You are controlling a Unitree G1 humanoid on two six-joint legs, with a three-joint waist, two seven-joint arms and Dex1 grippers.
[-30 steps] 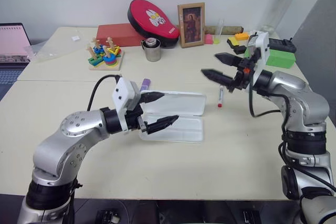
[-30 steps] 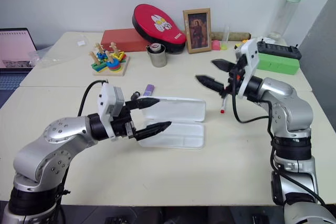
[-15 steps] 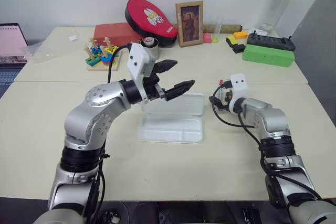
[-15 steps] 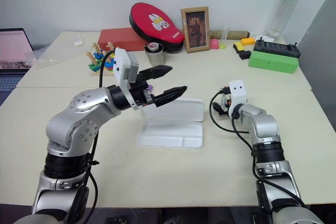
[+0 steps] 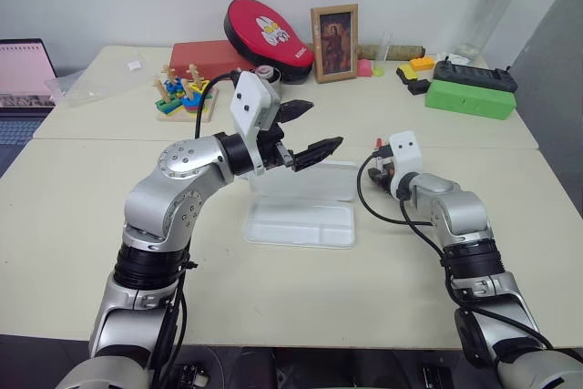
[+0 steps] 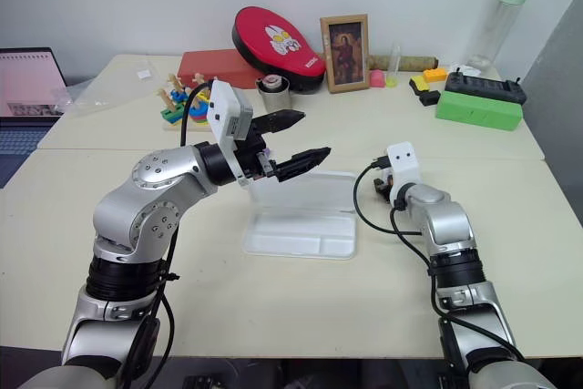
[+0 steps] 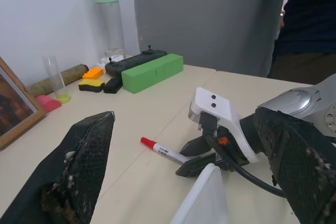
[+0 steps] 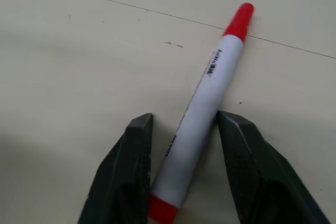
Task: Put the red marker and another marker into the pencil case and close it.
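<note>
Right fingers [image 8: 131, 150] down on the table [image 5: 301, 289], flanking the marker [image 8: 205, 98] near its tail: one against the barrel, the other with a sliver of tabletop between, so right gripper [image 8: 186, 118] part open and not yet clamped. Marker flat, at 3 o'clock of the case [image 5: 301, 223], cap toward 12. Left gripper [image 5: 325, 125] spread wide, empty, hovering over the case's 12 o'clock side, above the lid. Case open, tray at 6, lid upright at 12; tray looks empty. Judged early in the task: no marker in, grasp on the red one just forming; left to do are lifting it, carrying it toward 9 into the tray, fetching a second marker, closing the lid. Bare table between marker and case, so a short clear path; raised left arm the one thing to steer around. Clutter (pouch [image 5: 269, 26], frame [image 5: 333, 30], green box [image 5: 469, 97]) well off at 12 to 2. Broad bare table toward 6.
</note>
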